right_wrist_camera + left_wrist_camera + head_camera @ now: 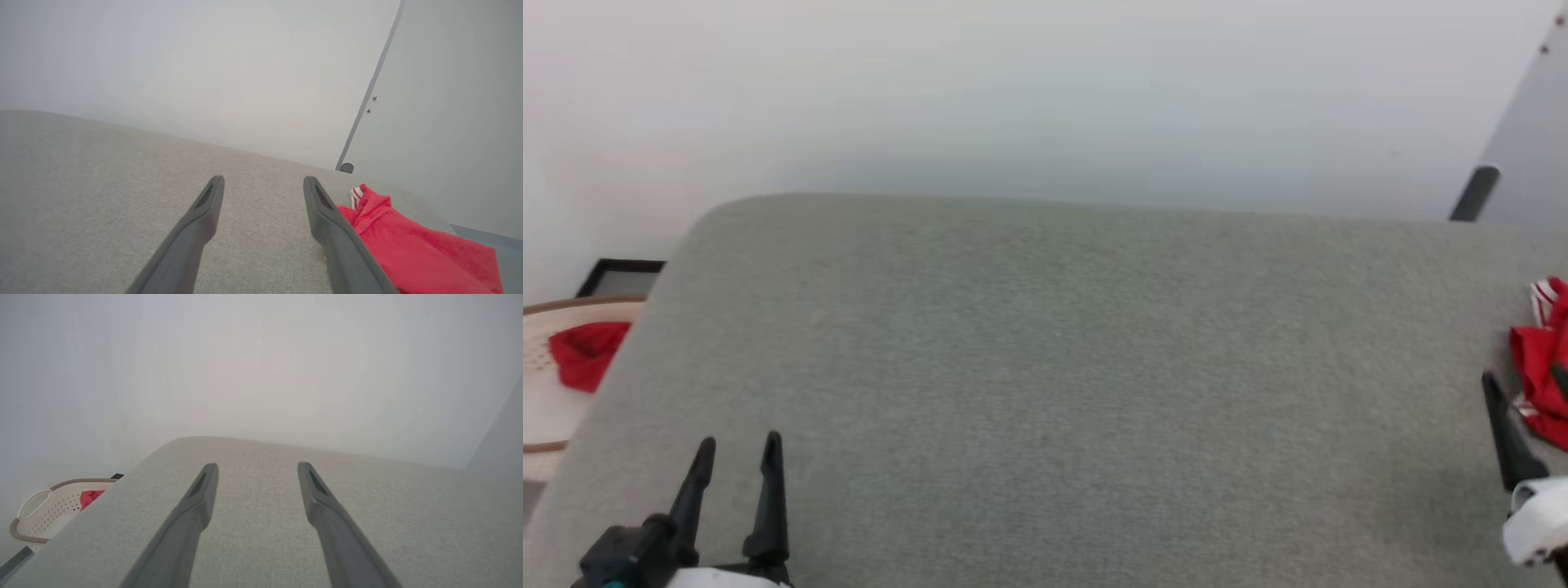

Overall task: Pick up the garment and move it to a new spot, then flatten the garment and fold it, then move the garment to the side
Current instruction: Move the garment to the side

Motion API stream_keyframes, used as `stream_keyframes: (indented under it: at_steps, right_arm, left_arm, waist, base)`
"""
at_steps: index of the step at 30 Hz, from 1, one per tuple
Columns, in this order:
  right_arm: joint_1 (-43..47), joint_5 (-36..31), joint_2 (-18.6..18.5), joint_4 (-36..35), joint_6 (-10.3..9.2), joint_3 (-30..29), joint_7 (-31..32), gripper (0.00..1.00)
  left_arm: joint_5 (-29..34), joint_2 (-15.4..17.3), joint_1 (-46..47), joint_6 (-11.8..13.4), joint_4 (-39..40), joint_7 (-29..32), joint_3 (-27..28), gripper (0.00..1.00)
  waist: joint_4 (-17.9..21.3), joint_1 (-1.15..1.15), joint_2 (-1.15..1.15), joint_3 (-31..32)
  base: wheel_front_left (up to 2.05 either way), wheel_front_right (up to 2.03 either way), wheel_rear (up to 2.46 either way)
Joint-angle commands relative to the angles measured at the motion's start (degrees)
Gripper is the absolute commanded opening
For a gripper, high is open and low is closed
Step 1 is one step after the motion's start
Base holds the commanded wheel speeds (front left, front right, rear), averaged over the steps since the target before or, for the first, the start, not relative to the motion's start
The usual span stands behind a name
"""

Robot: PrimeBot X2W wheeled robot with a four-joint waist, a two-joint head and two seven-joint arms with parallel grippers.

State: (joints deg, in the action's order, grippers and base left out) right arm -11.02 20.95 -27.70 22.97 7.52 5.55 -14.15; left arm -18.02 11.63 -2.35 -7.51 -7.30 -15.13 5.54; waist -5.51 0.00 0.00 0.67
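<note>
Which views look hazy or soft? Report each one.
Head view: slightly soft, evenly lit, no glare, the garment cut off at the right edge. Left wrist view: milky haze over the wall, left fingers sharper. Right wrist view: same haze, the garment clear.

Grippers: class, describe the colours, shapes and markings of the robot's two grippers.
The left gripper has two long, dark, tapering fingers on a black base with a teal mark. The right gripper has matching fingers, slotted near the tips, and a rounded white wrist shell.
</note>
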Motion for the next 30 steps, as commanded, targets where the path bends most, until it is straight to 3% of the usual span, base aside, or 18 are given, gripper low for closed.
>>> stream_keyframes:
  at_steps: [1, 7, 15, 30]
  right_arm:
    - [1.8, -0.7, 1.2, -1.3, -0.07, -1.6, 0.4, 1.0]
    - [8.4, -4.0, 6.4, -7.7, -0.07, -7.8, 2.3, 1.0]
    - [14.8, -5.9, 11.4, -12.8, -0.07, -11.4, 3.5, 1.0]
    - [20.7, -7.9, 16.1, -16.9, -0.07, -13.3, 3.0, 1.0]
  left_arm:
    - [0.5, -0.2, -0.8, 0.0, 0.2, 0.0, 0.5, 1.0]
    - [1.5, -0.5, -1.9, 0.0, 0.6, 0.0, 2.0, 1.0]
    - [2.0, -0.3, -3.1, 0.0, 1.0, 0.0, 2.9, 1.0]
    - [0.4, 1.8, -4.9, 0.0, 1.7, 0.0, -0.8, 1.0]
  waist:
    - [-2.2, 0.0, 0.0, 1.7]
    - [-4.0, 0.0, 0.0, 2.4]
    - [-4.9, 0.0, 0.0, 3.1]
    - [-4.5, 0.0, 0.0, 3.3]
  base:
    - [0.0, 0.0, 0.0]
    - [0.0, 0.0, 0.0]
    - [0.0, 0.0, 0.0]
    - [0.0, 0.0, 0.0]
